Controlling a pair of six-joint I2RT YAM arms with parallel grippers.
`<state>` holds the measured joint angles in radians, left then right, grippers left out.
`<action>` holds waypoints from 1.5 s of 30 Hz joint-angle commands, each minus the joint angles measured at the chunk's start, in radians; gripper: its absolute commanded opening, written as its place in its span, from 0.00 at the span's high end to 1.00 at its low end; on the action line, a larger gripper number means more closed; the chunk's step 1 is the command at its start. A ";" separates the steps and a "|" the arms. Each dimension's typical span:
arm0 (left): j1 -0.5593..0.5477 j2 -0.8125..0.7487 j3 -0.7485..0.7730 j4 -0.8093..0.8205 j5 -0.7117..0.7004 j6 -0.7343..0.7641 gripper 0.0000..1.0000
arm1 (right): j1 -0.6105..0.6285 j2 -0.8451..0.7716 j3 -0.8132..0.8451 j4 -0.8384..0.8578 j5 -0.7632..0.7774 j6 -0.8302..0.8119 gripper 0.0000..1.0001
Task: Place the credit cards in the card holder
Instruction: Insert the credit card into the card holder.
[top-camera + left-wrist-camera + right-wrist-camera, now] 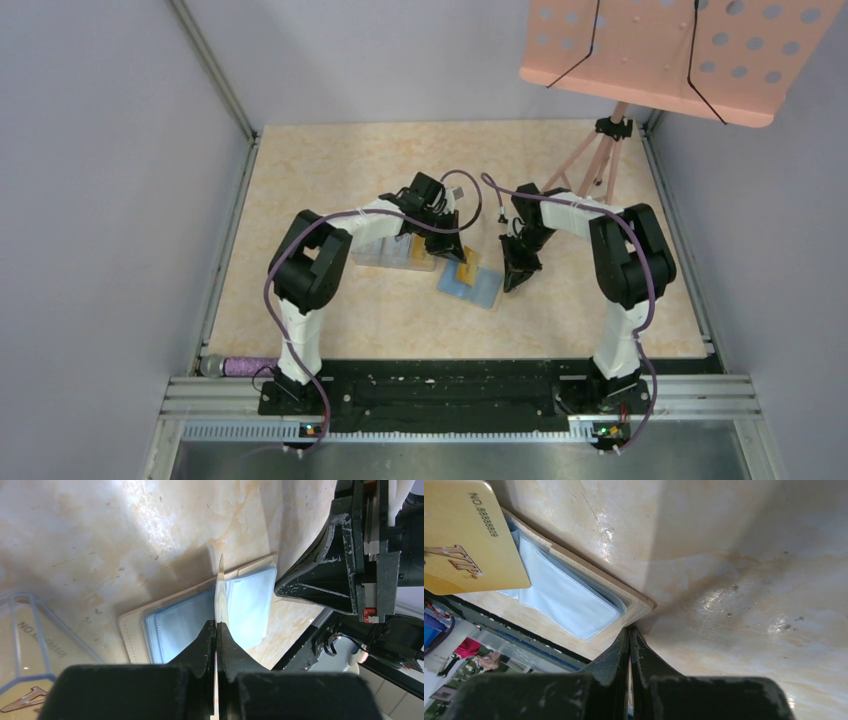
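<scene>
We see the left gripper clamped on a yellow card held over the open card holder — the right gripper, jaws together, sits at its right edge.

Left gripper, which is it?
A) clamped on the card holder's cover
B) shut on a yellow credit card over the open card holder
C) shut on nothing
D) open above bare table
B: the left gripper is pinched on the yellow credit card, which its own wrist view shows edge-on, above the blue-grey pockets of the open card holder.
</scene>
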<state>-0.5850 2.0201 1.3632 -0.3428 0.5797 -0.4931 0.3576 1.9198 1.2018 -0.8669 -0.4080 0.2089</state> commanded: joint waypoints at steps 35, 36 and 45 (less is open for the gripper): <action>-0.056 -0.058 -0.055 0.000 -0.014 -0.009 1.00 | -0.011 0.040 -0.017 0.029 0.033 -0.018 1.00; -0.056 -0.058 -0.057 0.006 -0.007 -0.021 1.00 | -0.012 0.039 -0.019 0.030 0.033 -0.018 1.00; -0.057 -0.074 -0.083 0.019 -0.003 -0.066 1.00 | -0.014 0.034 -0.031 0.032 0.032 -0.019 1.00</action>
<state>-0.6300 1.9926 1.3029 -0.3317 0.5865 -0.5453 0.3500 1.9205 1.2011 -0.8665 -0.4156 0.2092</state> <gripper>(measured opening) 0.011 0.003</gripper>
